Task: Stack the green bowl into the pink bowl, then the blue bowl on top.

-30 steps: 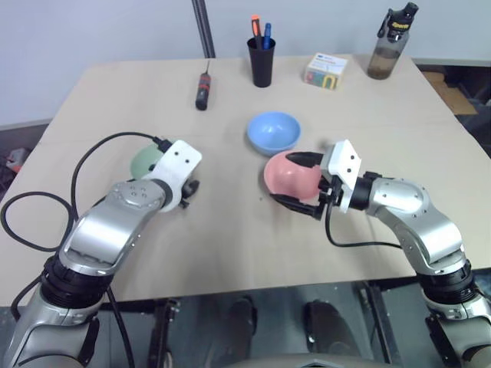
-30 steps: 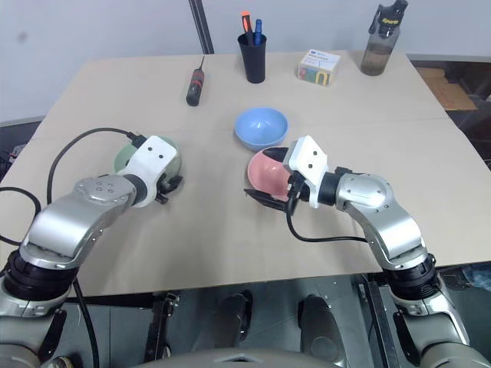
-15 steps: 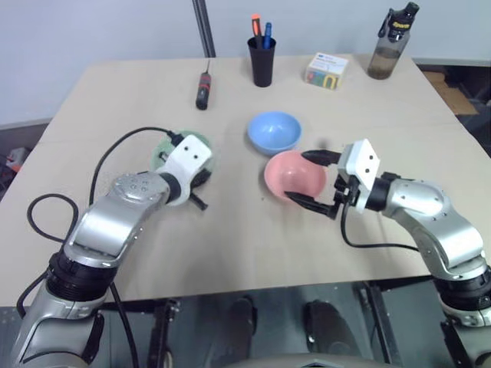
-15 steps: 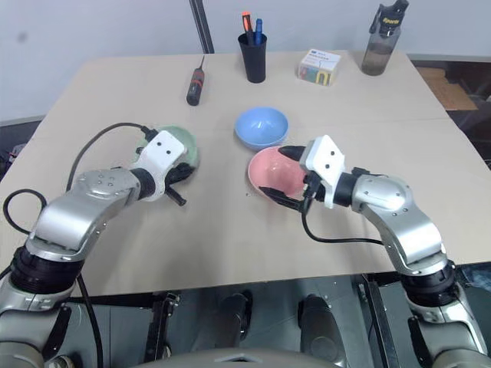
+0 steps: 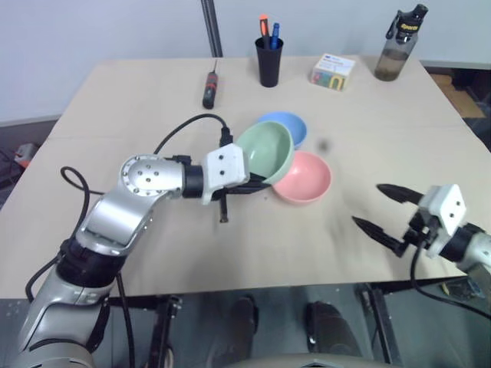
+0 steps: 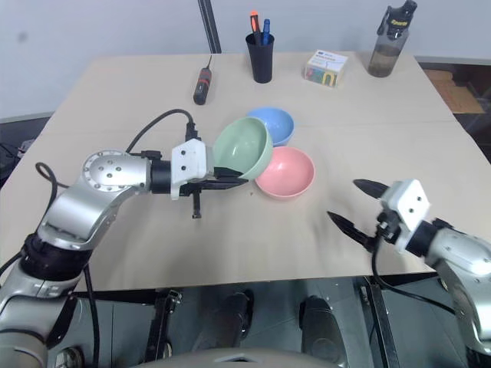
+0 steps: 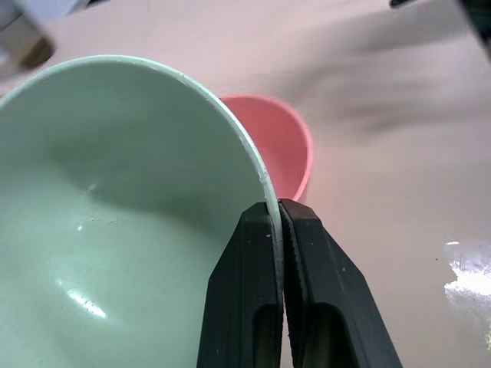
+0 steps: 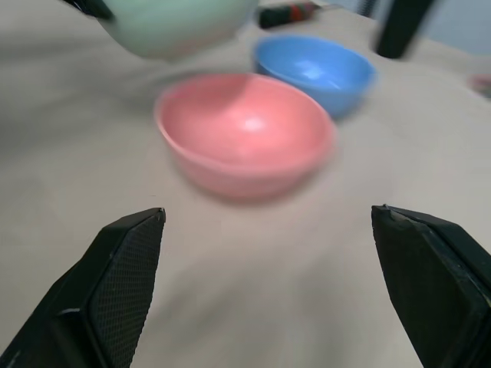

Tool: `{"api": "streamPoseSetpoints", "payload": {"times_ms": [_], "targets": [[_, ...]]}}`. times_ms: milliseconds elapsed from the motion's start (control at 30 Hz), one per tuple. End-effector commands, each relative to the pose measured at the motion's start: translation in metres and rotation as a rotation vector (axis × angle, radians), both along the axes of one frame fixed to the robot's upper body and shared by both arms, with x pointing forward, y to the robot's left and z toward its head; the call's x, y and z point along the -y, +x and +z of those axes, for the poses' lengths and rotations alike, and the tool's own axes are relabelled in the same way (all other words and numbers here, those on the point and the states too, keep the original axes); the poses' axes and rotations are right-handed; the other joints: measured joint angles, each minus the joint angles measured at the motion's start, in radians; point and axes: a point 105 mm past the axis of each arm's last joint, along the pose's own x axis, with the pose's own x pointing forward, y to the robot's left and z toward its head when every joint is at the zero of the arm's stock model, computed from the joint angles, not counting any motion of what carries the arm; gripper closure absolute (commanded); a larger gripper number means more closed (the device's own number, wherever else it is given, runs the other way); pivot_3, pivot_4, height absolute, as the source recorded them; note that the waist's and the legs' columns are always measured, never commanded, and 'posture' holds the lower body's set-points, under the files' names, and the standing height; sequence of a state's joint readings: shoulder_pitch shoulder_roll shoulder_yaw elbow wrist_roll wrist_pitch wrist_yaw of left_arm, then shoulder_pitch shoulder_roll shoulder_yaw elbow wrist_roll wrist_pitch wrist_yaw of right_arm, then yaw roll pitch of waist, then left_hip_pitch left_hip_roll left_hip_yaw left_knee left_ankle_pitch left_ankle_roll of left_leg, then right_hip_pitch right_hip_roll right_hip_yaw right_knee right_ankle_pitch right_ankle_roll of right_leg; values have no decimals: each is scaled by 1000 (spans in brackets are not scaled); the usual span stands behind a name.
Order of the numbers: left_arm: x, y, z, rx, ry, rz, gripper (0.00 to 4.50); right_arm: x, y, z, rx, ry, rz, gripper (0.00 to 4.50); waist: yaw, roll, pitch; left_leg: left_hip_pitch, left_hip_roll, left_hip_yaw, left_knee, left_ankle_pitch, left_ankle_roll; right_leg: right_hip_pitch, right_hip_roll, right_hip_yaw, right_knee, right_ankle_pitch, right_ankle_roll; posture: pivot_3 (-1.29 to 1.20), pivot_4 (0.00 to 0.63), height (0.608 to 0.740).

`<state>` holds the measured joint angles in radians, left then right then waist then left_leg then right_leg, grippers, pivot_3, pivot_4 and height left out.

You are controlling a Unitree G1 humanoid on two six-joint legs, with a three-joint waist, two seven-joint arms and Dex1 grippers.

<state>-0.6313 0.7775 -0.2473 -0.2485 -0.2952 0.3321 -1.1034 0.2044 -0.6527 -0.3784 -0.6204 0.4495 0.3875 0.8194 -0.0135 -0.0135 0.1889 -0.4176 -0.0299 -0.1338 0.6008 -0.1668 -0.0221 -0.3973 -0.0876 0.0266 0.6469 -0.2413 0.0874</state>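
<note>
My left gripper (image 5: 257, 182) is shut on the rim of the green bowl (image 5: 266, 152), which hangs tilted on its side above the table, just left of the pink bowl (image 5: 304, 178). The left wrist view has both black fingers (image 7: 261, 253) pinching the mint rim (image 7: 253, 165), the pink bowl (image 7: 280, 142) behind it. The pink bowl sits upright and empty mid-table. The blue bowl (image 5: 288, 126) stands upright just behind both. My right gripper (image 5: 385, 209) is open, off to the right of the pink bowl (image 8: 244, 130) near the table's front edge.
At the back of the table (image 5: 138, 100) stand a black cup of pens (image 5: 269, 57), a small box (image 5: 332, 71) and a dark bottle (image 5: 400, 42). A screwdriver (image 5: 208, 88) lies at the back left. A black cable (image 5: 180, 130) loops from my left wrist.
My left gripper closed on the green bowl, lifted it, tipped it and carried it right up to the pink bowl. My right gripper let go of the pink bowl and drew away right.
</note>
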Motion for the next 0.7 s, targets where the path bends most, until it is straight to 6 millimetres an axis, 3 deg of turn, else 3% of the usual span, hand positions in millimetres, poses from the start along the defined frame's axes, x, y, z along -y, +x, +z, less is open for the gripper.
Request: {"api": "streamPoseSetpoints", "payload": {"times_ms": [33,100,233,300,333,433,500,567,700], "targets": [[16,4,6,30,28,-127,4434,7,-17,17,107,-46,-13,0,1,0,0,0,0,0,0,0,0,0,0,0,0,0,0,0,150,740],[21,6,4,2,40,-172,4434,8,-24,19,124,-46,-24,0,0,0,0,1,0,0,0,0,0,1,0,0,0,0,0,0,150,740],[35,9,2,-64,36,-247,3332,2,-36,26,160,-34,-30,0,-2,0,0,1,0,0,1,0,0,1,0,0,0,0,1,0,150,740],[42,14,8,-29,10,-247,2205,-1,-38,29,178,-27,-27,0,-4,0,0,1,0,0,1,0,0,1,0,0,1,0,1,0,150,740],[44,17,12,-10,-6,-240,2020,-4,-38,32,188,-16,-22,0,-4,0,0,1,0,0,1,0,0,1,0,0,1,0,1,0,150,740],[42,30,29,50,-66,-183,684,-12,-38,39,217,19,-8,0,-2,0,0,1,0,0,2,0,0,2,0,0,1,0,1,0,150,740],[37,41,37,79,-86,-126,129,-16,-37,42,226,39,2,0,-4,0,0,1,0,0,2,0,0,1,0,0,1,0,1,0,150,740],[23,63,46,170,-66,-22,129,-24,-33,47,238,98,20,0,-3,0,0,1,0,0,2,0,0,1,0,0,2,0,1,0,150,740],[-1,86,55,211,-33,85,129,-38,-25,53,264,149,55,0,-4,0,0,2,0,0,2,0,0,1,0,0,2,0,1,0,150,740]]}}
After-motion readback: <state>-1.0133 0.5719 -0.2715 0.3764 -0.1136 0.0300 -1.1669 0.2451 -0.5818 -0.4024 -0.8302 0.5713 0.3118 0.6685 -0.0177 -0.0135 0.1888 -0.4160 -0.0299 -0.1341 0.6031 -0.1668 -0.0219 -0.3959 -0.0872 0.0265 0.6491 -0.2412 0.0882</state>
